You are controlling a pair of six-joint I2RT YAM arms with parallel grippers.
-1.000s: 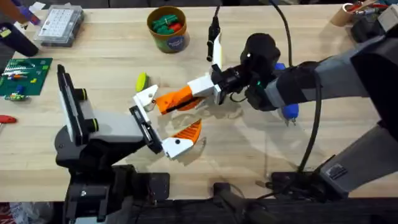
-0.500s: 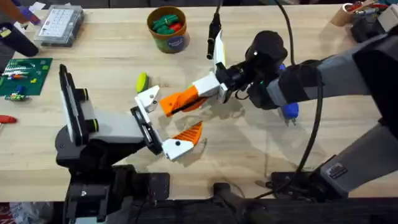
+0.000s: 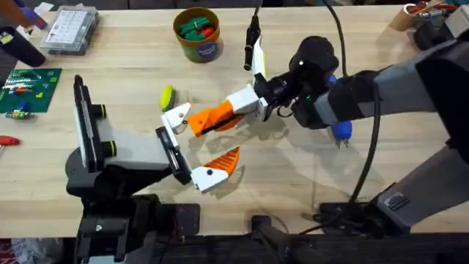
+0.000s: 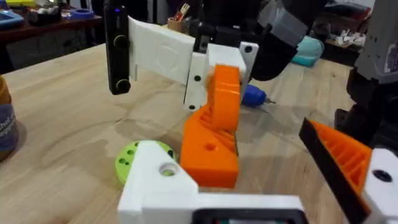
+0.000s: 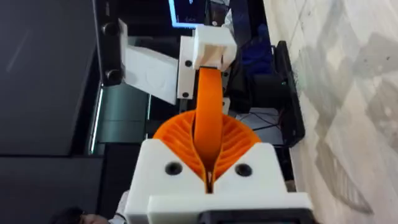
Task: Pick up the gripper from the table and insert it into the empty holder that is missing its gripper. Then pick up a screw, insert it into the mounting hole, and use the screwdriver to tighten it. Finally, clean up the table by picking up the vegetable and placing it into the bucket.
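My right gripper [image 3: 248, 101] is shut on the orange wedge-shaped gripper [image 3: 212, 117] and holds it well above the table; its ribbed pads [image 5: 180, 134] press the wedge [image 5: 209, 106] from both sides. The wedge's thick end [image 4: 211, 149] sits right beside the white holder [image 3: 174, 117], whose mounting hole [image 4: 166, 169] faces up. My left gripper [image 3: 199, 141] is open, with the holder as one jaw and a ribbed orange finger [image 3: 222, 161] as the other. The yellow-green vegetable [image 3: 167, 95] lies behind the holder. The blue screwdriver [image 3: 341, 130] lies under the right arm. The bucket [image 3: 198, 33] stands at the back.
A clear parts box [image 3: 69, 29] and a green circuit board [image 3: 26, 89] sit at the far left. The right arm's wrist camera is up in the air on its white mount. The bucket holds green and red items. Bare wood spreads in front of the right arm.
The right gripper carried the orange wedge slightly right and back, then held still. The left arm stayed nearly still.
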